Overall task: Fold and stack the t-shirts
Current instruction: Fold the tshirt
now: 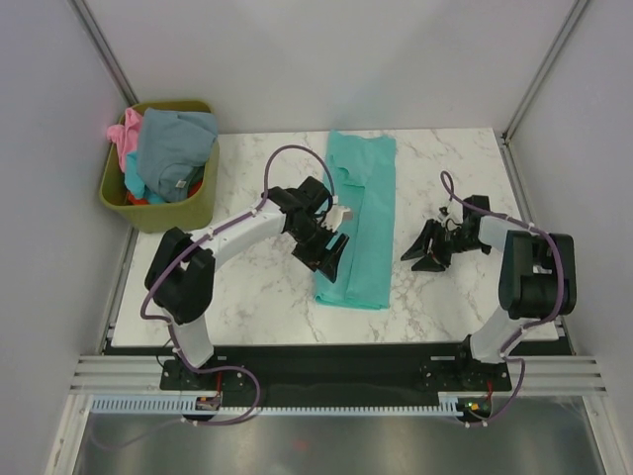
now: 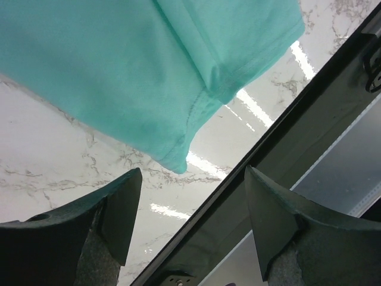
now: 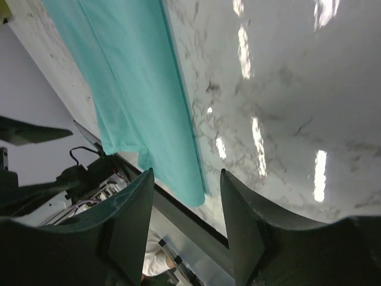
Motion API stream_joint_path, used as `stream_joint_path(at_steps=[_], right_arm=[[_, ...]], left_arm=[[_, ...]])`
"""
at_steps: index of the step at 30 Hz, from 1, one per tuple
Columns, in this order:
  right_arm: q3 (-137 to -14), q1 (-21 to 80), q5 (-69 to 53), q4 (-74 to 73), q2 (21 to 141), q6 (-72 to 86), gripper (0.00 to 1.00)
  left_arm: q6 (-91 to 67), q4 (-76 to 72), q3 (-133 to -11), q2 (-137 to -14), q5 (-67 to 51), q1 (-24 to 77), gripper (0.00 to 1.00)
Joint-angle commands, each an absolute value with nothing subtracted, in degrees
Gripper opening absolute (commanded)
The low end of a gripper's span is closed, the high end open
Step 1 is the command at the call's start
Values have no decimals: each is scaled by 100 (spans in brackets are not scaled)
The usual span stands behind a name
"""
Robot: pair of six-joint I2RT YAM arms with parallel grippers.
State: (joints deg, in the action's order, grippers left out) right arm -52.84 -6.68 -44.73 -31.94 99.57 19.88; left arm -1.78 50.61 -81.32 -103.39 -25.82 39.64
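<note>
A teal t-shirt (image 1: 359, 218) lies on the marble table (image 1: 257, 287), folded lengthwise into a long strip running from far to near. It also shows in the left wrist view (image 2: 149, 71) and the right wrist view (image 3: 131, 89). My left gripper (image 1: 329, 259) is open and empty over the strip's near left edge; in its own view (image 2: 193, 202) the shirt's near corner lies just beyond its fingertips (image 2: 119, 208). My right gripper (image 1: 420, 255) is open and empty above bare marble to the right of the shirt (image 3: 186, 202). A grey-blue tee (image 1: 176, 148), a pink tee (image 1: 124, 134) and a bit of red-orange cloth (image 1: 138, 199) lie in the bin.
The olive-green bin (image 1: 188, 213) stands on the table's far left corner, piled with cloth, including a second bit of teal (image 1: 134, 178). The table's dark front edge (image 2: 250, 173) runs close in front of the shirt's near end. White walls enclose the table on three sides.
</note>
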Motion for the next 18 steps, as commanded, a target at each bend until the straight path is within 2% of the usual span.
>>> stream_joint_path(at_steps=[1,9,18], right_arm=[[-4776,-607,-4685,-3367,9168,1897,57],[-3745,210,-4272,-3173,7796,2320,59],[-3885,369,-3999,-3164,8656,2171,58]], left_arm=[[-554,4931,-7719,-10248,-2637,3797,77],[-554,4931,-7172,-10502,-2637,3148,77],[-554,4931,-7225,-10907,-2637,3059,77]])
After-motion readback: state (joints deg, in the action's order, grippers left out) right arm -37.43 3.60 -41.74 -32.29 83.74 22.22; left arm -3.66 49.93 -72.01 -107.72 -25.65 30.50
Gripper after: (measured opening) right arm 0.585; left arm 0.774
